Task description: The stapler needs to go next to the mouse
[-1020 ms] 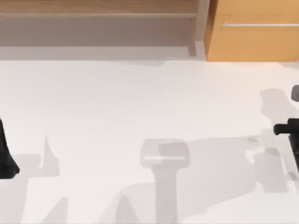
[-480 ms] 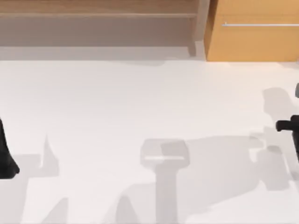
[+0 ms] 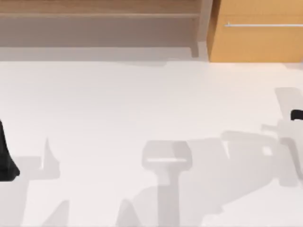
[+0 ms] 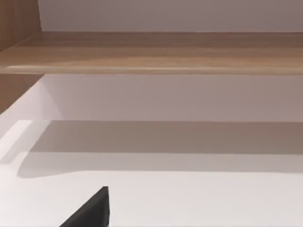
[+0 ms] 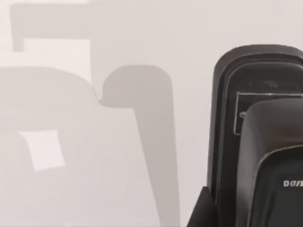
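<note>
White table [image 3: 142,104], tan wooden shelf [image 3: 99,9], black, possibly glossy stapler [image 5: 258,137]

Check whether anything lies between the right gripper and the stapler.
Nothing visible: the stapler is held above the table in the right gripper, shadows beside it. Left arm sits parked at the left edge.

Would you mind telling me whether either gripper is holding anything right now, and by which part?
The right gripper is holding the stapler; by which part cannot be told. The right wrist view shows a black stapler close below the camera held up off the white table. The left arm sits at the table's left edge.
</note>
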Tool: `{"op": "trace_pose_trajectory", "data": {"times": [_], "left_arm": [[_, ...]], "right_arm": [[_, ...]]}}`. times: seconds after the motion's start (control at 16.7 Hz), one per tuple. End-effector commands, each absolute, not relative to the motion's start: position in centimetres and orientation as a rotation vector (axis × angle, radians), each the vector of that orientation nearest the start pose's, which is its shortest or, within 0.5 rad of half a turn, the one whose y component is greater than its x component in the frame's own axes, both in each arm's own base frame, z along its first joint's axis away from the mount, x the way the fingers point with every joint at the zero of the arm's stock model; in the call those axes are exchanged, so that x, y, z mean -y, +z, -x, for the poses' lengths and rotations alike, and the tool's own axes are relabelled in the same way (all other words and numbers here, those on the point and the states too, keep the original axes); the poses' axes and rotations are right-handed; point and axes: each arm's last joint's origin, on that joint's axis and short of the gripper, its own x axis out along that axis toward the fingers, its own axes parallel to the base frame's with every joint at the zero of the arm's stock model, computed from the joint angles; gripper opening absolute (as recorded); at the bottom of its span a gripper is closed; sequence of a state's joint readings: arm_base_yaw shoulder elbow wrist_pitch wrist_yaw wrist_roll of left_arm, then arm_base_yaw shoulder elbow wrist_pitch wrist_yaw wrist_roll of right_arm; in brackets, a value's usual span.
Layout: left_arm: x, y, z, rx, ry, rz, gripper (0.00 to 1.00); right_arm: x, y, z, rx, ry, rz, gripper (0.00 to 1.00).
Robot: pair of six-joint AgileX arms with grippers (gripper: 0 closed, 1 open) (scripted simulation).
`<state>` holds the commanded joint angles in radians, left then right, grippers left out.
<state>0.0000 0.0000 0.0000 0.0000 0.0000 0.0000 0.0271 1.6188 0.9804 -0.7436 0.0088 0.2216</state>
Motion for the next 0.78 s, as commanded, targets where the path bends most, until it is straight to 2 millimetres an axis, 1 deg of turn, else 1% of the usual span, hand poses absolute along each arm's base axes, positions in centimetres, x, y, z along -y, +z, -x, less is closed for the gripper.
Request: {"op": "trace_pose_trajectory", "data": {"times": [0.3, 0.78], "left_arm": [[0.1, 16.0, -10.6, 0.000, 0.000, 0.000, 1.00], [0.1, 16.0, -10.6, 0.000, 0.000, 0.000, 1.00]], "right_arm": [[-0.9, 16.7, -29.2, -1.352, -0.132, -0.160, 0.00], [-2.8, 16.3, -29.1, -1.381, -0.020, -0.102, 0.00]]}}
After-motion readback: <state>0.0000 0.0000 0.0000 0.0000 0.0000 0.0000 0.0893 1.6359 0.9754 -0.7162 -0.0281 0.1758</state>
